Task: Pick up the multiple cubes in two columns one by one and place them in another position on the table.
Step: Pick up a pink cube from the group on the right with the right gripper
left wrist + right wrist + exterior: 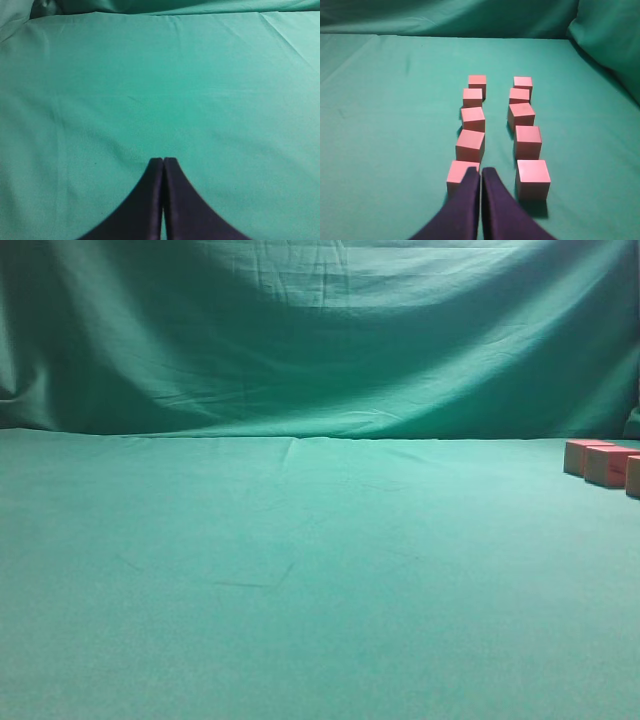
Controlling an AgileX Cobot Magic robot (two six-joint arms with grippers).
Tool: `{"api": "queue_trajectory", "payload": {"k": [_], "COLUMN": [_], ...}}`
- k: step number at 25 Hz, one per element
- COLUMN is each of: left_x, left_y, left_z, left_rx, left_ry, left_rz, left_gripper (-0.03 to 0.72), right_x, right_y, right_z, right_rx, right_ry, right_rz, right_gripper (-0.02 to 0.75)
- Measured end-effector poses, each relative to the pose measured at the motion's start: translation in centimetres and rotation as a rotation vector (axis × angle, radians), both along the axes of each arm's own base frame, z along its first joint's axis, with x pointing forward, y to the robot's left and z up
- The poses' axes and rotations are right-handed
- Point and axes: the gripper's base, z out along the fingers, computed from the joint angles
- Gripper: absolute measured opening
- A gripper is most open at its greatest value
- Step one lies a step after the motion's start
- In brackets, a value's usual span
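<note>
Ten pink-topped cubes (pixel 470 145) stand in two columns of five on the green-clothed counter (pixel 380 130), at its right edge in the exterior view. Small, rigid and sharp-edged, they look light; flat opposite sides offer the surest hold. Both the right pincer (pixel 481 172) and left pincer (pixel 163 161) are closed, empty. A wrinkled green backdrop (pixel 320 330) hangs behind.

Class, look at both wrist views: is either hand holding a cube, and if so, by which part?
Nothing is held. The left hand is shut over bare table; the right hand is shut above the cubes, gripping none.
</note>
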Motion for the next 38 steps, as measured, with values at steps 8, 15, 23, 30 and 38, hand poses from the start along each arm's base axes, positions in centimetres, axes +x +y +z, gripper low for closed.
{"api": "queue_trajectory", "payload": {"k": [8, 15, 23, 30, 38], "left_x": [0.0, 0.0, 0.0, 0.0, 0.0], "left_y": [0.0, 0.0, 0.0, 0.0, 0.0], "left_z": [0.0, 0.0, 0.0, 0.0, 0.0], "left_rx": [0.0, 0.0, 0.0, 0.0, 0.0], "left_ry": [0.0, 0.0, 0.0, 0.0, 0.0], "left_rz": [0.0, 0.0, 0.0, 0.0, 0.0], "left_gripper": [0.0, 0.0, 0.0, 0.0, 0.0], "right_x": [0.0, 0.0, 0.0, 0.0, 0.05], "right_y": [0.0, 0.0, 0.0, 0.0, 0.1], "right_z": [0.0, 0.0, 0.0, 0.0, 0.21], "right_rx": [0.0, 0.0, 0.0, 0.0, 0.051], "right_ry": [0.0, 0.0, 0.0, 0.0, -0.019], "right_rz": [0.0, 0.0, 0.0, 0.0, -0.003], "right_gripper": [0.0, 0.0, 0.0, 0.0, 0.0]}}
